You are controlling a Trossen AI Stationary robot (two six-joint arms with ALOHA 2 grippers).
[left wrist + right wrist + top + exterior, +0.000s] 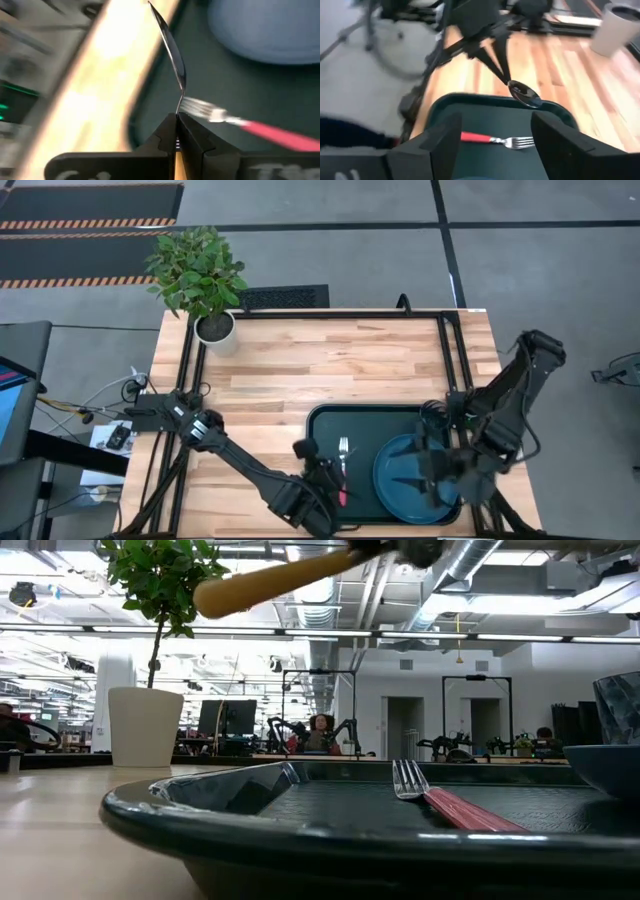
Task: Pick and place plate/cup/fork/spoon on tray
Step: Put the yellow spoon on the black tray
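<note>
The dark green tray [330, 420] lies at the table's near right. The teal plate [400, 470] sits on its right half, and the red-handled fork [343, 465] lies on its left half, also shown in the low view [440, 800]. The cup [620, 705] shows at the tray's far right corner, and at the low view's right edge, by the plate [605, 765]. My left gripper [305, 452] is shut on the spoon [170, 45] above the tray's left rim. My right gripper [437, 470] hovers open and empty over the plate. My left gripper pinches the spoon between its two fingers at the thin metal neck [178, 107], where it meets the orange-yellow handle [290, 575]. The fingers slant down from the table's near left. The spoon is lifted clear, its bowl [524, 95] sticking out past the fingertips over the tray's rim.
A white pot [215, 328] with a green plant stands at the table's far left corner, and also shows in the low view [145, 725]. Bare wood [330, 370] lies between the pot and the tray. People sit in the room behind the table.
</note>
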